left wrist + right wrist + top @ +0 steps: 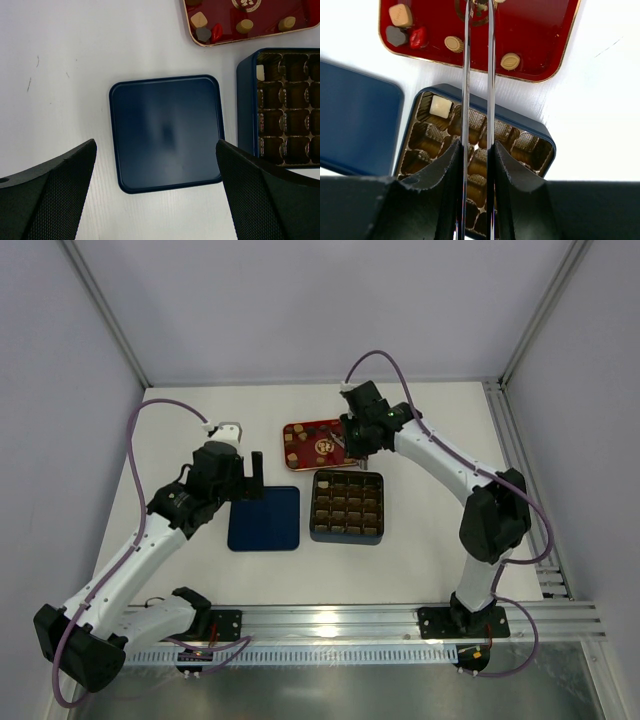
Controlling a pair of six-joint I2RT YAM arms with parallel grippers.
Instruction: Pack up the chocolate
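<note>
**Steel tweezers [466,75], tiny chocolate [453,44]: a fumbled piece is the worry**

White table [420,570] carries everything. On it a dark blue lid [264,520] lies flat, just left of the gridded box [246,100]. The left gripper [156,145] hovers above the lid with its fingers spread wide and holds nothing. Nearly all the box's cells look bare; one whitish square [440,106] sits in a corner cell.

Just beyond the box, the red tray [535,35] holds the loose chocolate. A tan square, a dark piece and a red one cluster at one end, and a round and an oval tan piece lie nearer the box.

The right gripper [476,150] is clamped tight on the tweezers. Their tips reach over the tray and run off the top of the wrist view, so I can't tell whether they pinch anything.

Pieces this small could squirt out from smooth blades, or skid across the glossy tray when nudged. One let go crooked might straddle a cell wall instead of seating.
</note>
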